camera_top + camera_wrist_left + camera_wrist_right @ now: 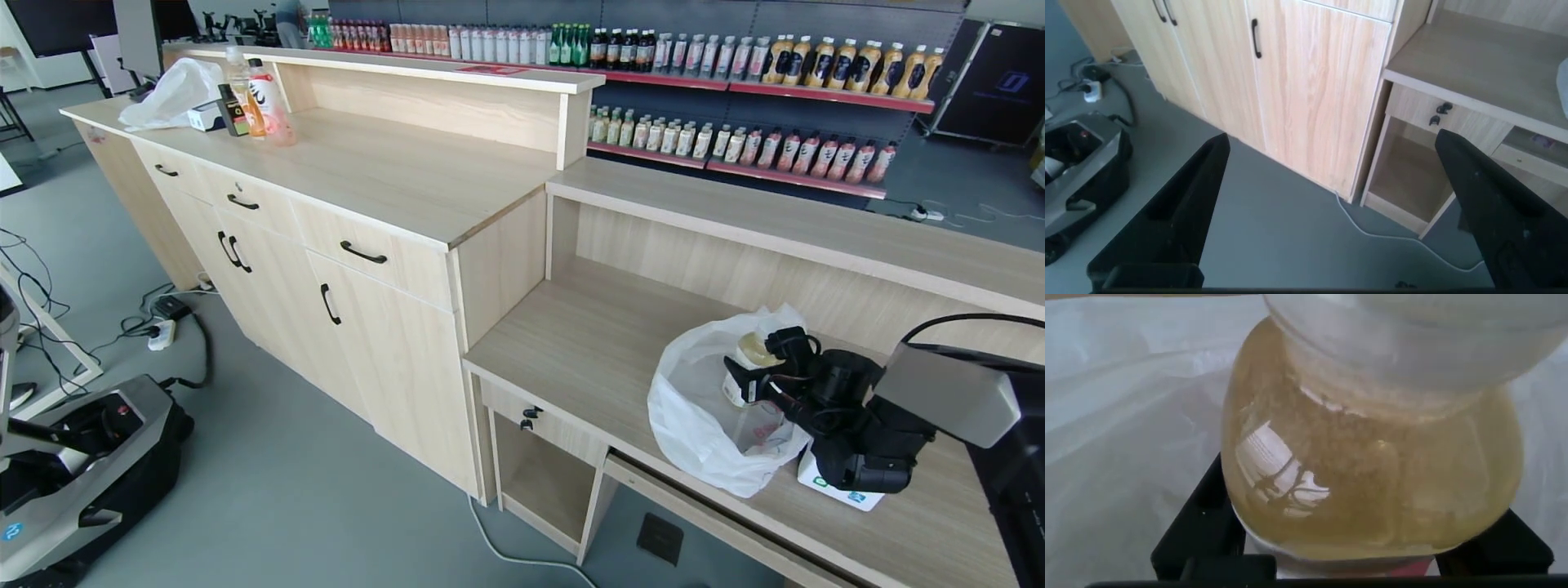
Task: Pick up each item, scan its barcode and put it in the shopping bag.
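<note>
The right tool [755,369] is gripping the bottle [751,349] in the mouth of the shopping bag [694,425], seemingly for release; the left tool [1331,212] is hanging open.

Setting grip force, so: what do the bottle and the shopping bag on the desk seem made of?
The bottle: seemingly clear, glossy plastic; yellowish liquid shows through and highlights glint. The shopping bag: thin white semi-translucent plastic film, crinkled and slumped.
</note>
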Motion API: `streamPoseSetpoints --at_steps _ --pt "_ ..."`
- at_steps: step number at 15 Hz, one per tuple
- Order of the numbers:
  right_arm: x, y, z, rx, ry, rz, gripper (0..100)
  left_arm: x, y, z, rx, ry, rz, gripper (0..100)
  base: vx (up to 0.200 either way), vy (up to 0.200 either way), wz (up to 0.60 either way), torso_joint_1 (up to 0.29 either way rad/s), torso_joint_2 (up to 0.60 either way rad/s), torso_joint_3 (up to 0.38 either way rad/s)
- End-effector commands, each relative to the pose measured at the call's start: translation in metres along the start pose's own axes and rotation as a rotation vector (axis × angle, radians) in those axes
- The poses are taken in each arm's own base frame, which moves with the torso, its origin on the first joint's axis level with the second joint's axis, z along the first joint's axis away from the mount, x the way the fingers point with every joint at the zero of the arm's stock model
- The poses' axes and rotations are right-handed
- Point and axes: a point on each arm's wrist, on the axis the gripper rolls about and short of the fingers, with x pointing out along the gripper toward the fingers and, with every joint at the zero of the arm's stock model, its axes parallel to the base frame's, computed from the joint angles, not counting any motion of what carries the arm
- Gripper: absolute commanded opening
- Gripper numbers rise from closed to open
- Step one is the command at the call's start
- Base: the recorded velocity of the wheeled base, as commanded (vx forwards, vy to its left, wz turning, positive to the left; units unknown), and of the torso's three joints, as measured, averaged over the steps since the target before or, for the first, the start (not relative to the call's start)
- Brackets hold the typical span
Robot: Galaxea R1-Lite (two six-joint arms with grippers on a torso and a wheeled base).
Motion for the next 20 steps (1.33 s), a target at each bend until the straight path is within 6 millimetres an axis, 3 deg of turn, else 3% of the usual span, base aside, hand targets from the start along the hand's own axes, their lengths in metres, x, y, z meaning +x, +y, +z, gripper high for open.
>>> streamPoseSetpoints --at_steps 1,3,4,6,7,8,9,12,13,15,17,20 --pt "-0.003 0.002 -0.006 0.004 0.020 0.006 100 0.000 0.000 0.000 0.000 0.000 -0.001 100 0.000 0.000 0.00 0.000 0.00 0.000" --pt "-0.007 0.004 -0.002 0.005 0.012 0.006 100 0.000 0.000 0.000 0.000 0.000 0.000 100 0.000 0.000 0.00 0.000 0.00 0.000" --pt "-0.007 0.002 0.015 -0.002 -0.024 0.002 100 0.000 0.000 0.000 0.000 0.000 0.000 100 0.000 0.000 0.00 0.000 0.00 0.000" --pt "-0.018 0.000 0.079 -0.019 -0.116 0.007 100 0.000 0.000 0.000 0.000 0.000 0.000 100 0.000 0.000 0.00 0.000 0.00 0.000" --pt "-0.024 -0.001 0.095 -0.026 -0.124 0.007 100 0.000 0.000 0.000 0.000 0.000 -0.001 100 0.000 0.000 0.00 0.000 0.00 0.000" --pt "-0.058 -0.004 0.139 -0.051 -0.119 0.003 100 0.000 0.000 0.000 0.000 0.000 -0.001 100 0.000 0.000 0.00 0.000 0.00 0.000" --pt "-0.082 -0.007 0.161 -0.069 -0.106 -0.003 100 0.000 0.000 0.000 0.000 0.000 -0.001 100 0.000 0.000 0.00 0.000 0.00 0.000" --pt "-0.187 -0.031 0.204 -0.146 0.021 -0.101 100 0.000 0.000 0.000 0.000 0.000 -0.001 100 0.000 0.000 0.00 0.000 0.00 0.000" --pt "-0.235 -0.041 0.225 -0.254 0.011 -0.187 100 0.000 0.000 0.000 0.000 0.000 0.000 100 0.000 0.000 0.00 0.000 0.00 0.000" --pt "-0.304 -0.043 0.245 -0.304 0.005 -0.335 100 0.000 0.000 0.000 0.000 0.000 -0.001 100 0.000 0.000 0.00 0.000 0.00 0.000" --pt "-0.348 -0.033 0.252 -0.302 0.030 -0.479 100 0.000 0.000 0.000 0.000 0.000 -0.001 100 0.000 0.000 0.00 0.000 0.00 0.000" --pt "-0.360 -0.025 0.260 -0.248 0.036 -0.662 100 0.000 0.000 0.000 0.000 0.000 -0.001 100 0.000 0.000 -0.40 -0.003 0.00 0.003"
